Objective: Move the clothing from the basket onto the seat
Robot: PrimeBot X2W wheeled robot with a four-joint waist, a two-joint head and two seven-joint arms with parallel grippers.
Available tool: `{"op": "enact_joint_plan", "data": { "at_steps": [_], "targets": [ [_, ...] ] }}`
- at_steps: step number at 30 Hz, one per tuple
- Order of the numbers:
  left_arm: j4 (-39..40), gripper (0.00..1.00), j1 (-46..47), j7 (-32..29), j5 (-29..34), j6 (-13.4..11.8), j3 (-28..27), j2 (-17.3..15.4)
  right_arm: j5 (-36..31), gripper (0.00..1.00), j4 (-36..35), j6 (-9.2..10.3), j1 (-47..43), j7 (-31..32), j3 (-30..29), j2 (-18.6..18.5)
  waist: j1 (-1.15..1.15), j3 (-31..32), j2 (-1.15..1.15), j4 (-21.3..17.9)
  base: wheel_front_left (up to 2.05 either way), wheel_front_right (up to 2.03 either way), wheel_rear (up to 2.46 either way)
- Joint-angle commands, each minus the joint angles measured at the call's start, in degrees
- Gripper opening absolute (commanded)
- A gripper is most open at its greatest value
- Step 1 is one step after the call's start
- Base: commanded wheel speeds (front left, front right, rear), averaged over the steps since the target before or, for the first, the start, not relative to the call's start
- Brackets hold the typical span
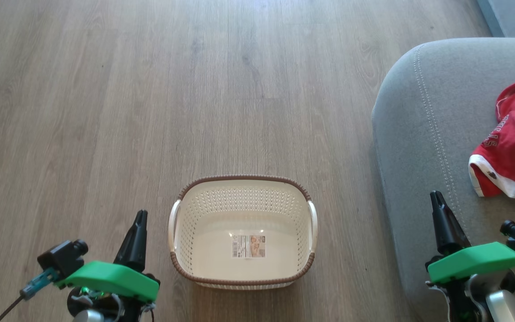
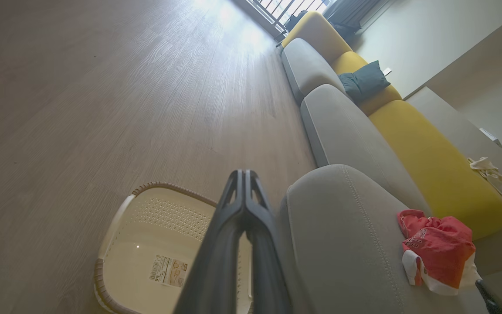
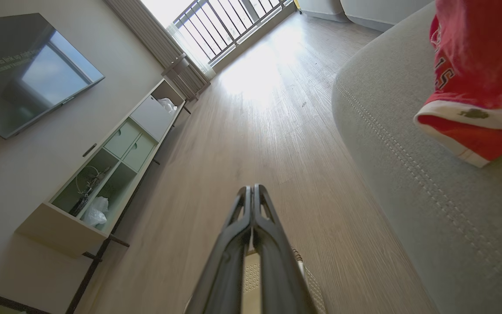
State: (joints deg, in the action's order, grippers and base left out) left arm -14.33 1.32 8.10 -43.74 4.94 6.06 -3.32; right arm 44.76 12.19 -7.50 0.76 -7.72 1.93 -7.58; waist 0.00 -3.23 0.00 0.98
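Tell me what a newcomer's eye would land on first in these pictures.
The red and white clothing stands out most, crumpled on the grey seat at the right of the head view. Next comes the cream basket on the wooden floor at bottom centre, holding nothing but a label sticker. The left gripper and right gripper, both shut, stand to either side of it.

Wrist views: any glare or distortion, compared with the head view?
Left wrist view: sunlight washes out the floor near the top; the seat looks stretched by the wide lens. Right wrist view: the window is blown white, with glare on the floor below. Head view: evenly lit and sharp.
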Motion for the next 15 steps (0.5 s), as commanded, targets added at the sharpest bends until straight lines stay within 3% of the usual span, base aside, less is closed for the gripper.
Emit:
{"op": "enact_joint_plan", "data": {
  "at_steps": [1,15],
  "targets": [
    [1.45,0.0,3.09,-0.51,-1.87,0.49,-1.34,-0.65,1.95,0.0,-1.54,0.0,3.08,0.3,-0.31,-0.2,0.0,0.07,0.0,-0.02,0.0,0.0,0.0],
    [1.27,0.0,3.38,-2.74,-10.73,0.87,-2.97,-0.76,10.6,0.0,-0.95,0.0,3.47,2.51,-1.39,0.4,0.0,0.61,0.0,-0.2,0.0,0.0,0.0]
  ]
}}
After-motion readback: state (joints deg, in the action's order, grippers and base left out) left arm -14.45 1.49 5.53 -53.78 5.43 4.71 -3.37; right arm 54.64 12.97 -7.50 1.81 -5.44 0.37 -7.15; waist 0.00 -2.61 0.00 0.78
